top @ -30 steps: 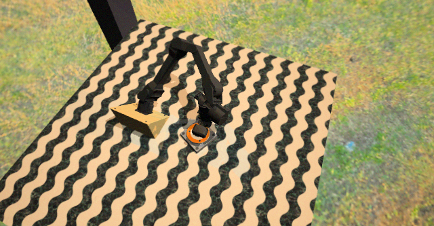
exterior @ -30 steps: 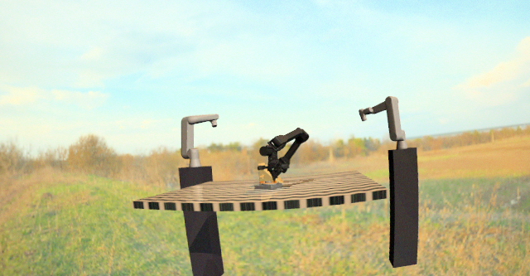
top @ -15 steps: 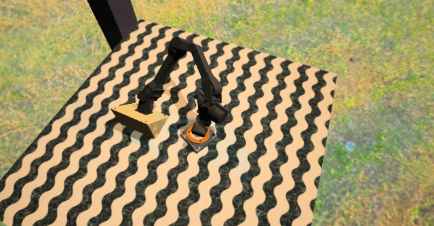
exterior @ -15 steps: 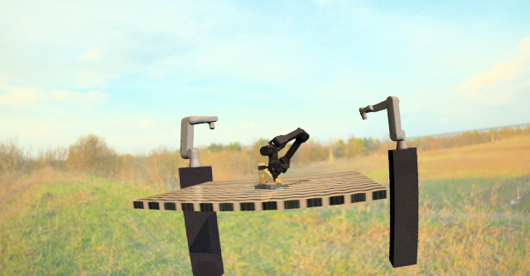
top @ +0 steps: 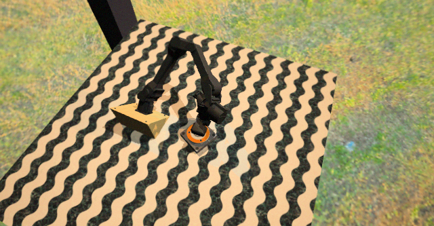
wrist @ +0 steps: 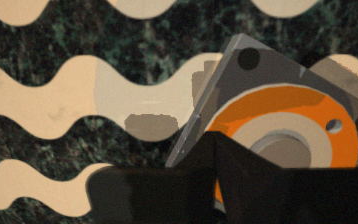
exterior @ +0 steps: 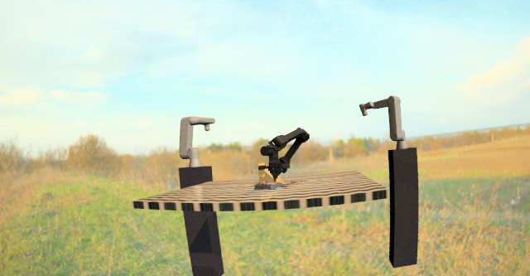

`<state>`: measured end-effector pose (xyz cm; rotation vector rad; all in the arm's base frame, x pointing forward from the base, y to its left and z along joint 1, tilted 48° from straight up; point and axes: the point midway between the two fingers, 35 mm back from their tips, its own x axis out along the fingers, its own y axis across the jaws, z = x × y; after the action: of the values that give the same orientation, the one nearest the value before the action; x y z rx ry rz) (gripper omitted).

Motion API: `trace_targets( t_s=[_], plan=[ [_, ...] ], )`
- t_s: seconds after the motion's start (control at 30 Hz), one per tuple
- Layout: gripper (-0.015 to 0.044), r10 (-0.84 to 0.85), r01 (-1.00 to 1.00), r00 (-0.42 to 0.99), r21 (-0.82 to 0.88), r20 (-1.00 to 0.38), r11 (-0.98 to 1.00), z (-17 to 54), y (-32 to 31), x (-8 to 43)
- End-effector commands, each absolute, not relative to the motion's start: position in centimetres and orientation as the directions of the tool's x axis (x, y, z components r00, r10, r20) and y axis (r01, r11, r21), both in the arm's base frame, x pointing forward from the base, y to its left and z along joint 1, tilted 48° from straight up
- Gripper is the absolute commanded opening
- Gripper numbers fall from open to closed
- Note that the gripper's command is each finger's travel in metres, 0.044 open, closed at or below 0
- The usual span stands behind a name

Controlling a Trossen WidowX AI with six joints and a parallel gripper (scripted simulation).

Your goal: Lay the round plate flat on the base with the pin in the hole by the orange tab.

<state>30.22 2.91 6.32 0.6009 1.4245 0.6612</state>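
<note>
The round plate (top: 190,138) (wrist: 347,145) is an orange ring with a pale middle, set around the grey post (wrist: 286,154) on the square grey base (top: 203,146) (exterior: 267,186) (wrist: 280,70). A small round hole (wrist: 334,125) shows in the orange ring in the wrist view; whether the pin is in it I cannot tell. The orange tab cannot be made out. My gripper (top: 199,133) (exterior: 275,178) (wrist: 211,137) is shut with nothing between its fingers. Its tips are over the plate's near-left part in the wrist view and hide some of it; contact cannot be told.
The arm's yellow mount (top: 139,117) stands beside the base on the wavy-striped table (top: 152,192) (exterior: 315,182). Two grey arms (exterior: 187,137) (exterior: 395,118) stand on dark pillars beyond the table. Dark holes show at the base's corners.
</note>
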Motion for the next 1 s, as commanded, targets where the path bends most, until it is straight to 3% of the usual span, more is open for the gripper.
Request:
trace_targets(
  t_s=[0.0, 0.97],
  plan=[
    [0.0, 0.735, -0.047, 0.011, 0.734, -0.678, 0.678, 6.19, 3.51, 29.65],
    [0.0, 0.735, -0.047, 0.011, 0.734, -0.678, 0.678, 6.25, 3.58, 29.22]
  ],
)
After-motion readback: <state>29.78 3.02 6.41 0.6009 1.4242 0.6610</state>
